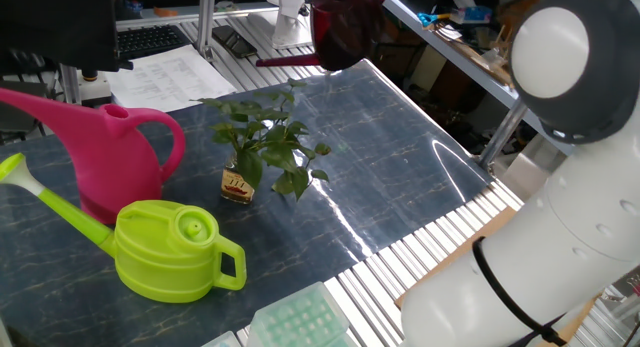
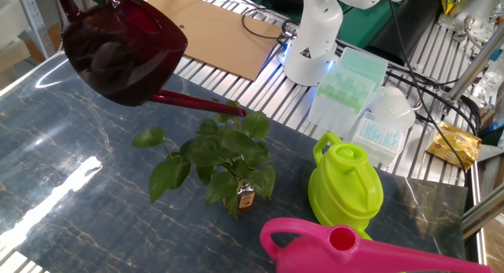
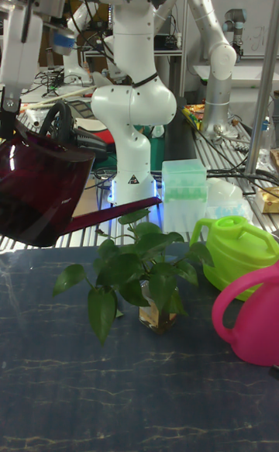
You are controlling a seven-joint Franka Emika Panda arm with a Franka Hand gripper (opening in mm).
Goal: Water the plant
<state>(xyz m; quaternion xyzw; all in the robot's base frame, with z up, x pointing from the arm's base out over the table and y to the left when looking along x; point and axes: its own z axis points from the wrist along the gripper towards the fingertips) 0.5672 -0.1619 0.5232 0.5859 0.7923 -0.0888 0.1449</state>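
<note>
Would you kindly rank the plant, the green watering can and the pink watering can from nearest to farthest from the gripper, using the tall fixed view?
From the gripper, upper left:
1. plant, centre.
2. green watering can, right.
3. pink watering can, far right edge.

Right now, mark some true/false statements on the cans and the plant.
1. The maroon watering can is held up off the table. True.
2. Its spout points toward the plant. True.
3. The green watering can lies on its side. False: it stands upright.
4. The pink watering can is being lifted. False: it rests on the table.
5. The plant sits in a small glass bottle. True.
</note>
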